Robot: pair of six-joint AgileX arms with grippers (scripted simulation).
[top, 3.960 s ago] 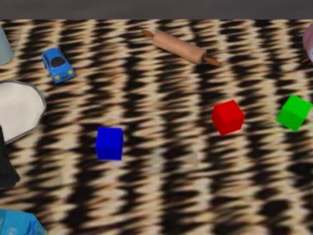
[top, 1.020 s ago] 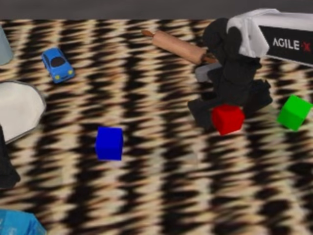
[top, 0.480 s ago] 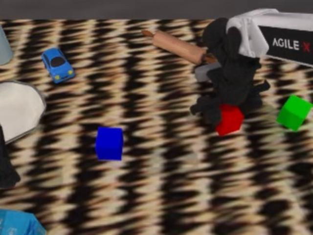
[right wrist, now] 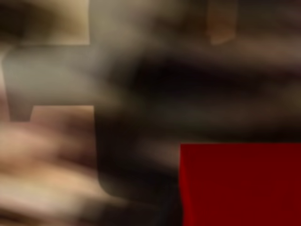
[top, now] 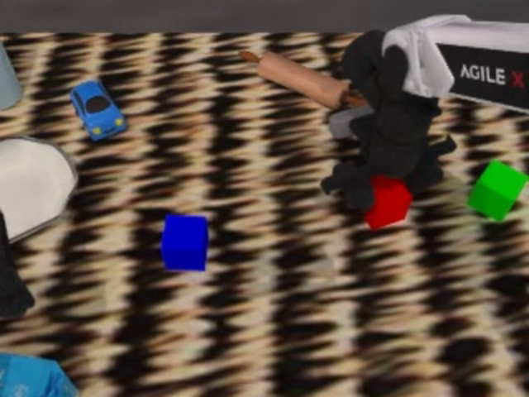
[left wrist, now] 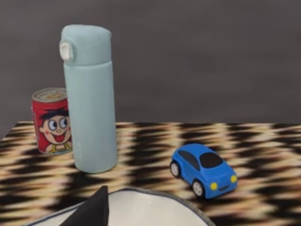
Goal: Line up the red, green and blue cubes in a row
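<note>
The red cube (top: 389,206) lies right of the table's middle, with my right gripper (top: 386,187) lowered over it and shut on it, its dark fingers against the cube's two sides. In the right wrist view the red cube (right wrist: 240,183) fills one corner, very close. The green cube (top: 497,190) rests free near the right edge, beside the right gripper. The blue cube (top: 183,241) sits alone left of the middle. My left gripper (top: 10,285) stays parked at the left edge.
A wooden rolling pin (top: 302,78) lies just behind the right arm. A blue toy car (top: 97,107), a white bowl (top: 29,186), a pale-blue bottle (left wrist: 89,99) and a red can (left wrist: 51,120) crowd the left side. A blue object (top: 29,376) sits at the front left corner.
The right arm came in from the right and settled over the red cube. Its fingers drew in against the cube between one second and half a second ago; nothing has moved since.
</note>
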